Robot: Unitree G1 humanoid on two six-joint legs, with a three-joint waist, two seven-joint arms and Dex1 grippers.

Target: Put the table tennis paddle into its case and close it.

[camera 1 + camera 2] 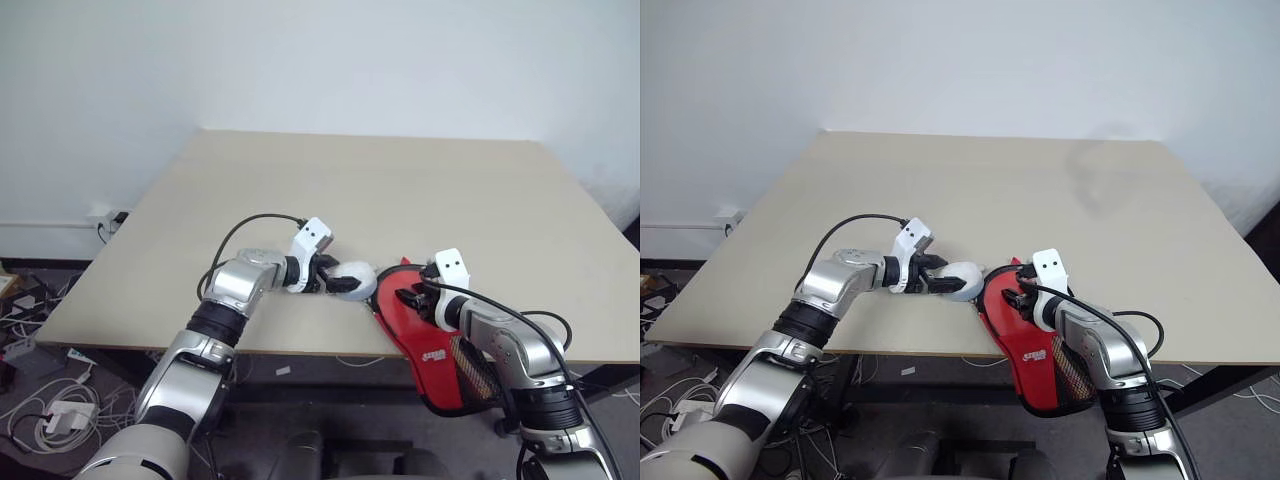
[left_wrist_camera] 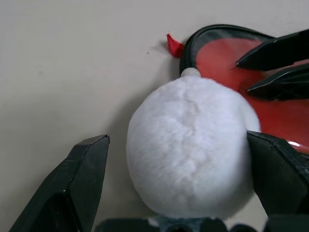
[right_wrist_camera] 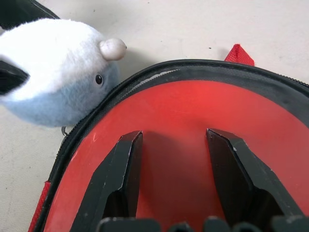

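The white plush toy (image 2: pixel 190 150) at the frame's middle is looking soft and fuzzy, its fur matt. The case (image 3: pixel 193 145) at lower right is showing a smooth, faintly glossy red surface inside a black woven zipper rim. The table (image 1: pixel 400 190) is appearing as matt, smooth beige laminate.

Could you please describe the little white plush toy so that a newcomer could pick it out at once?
Look at the near edge of the beige table, just left of the red case. The plush toy sits there between the left pincer's fingers: round, fluffy, white, the only soft thing beside the flat case.
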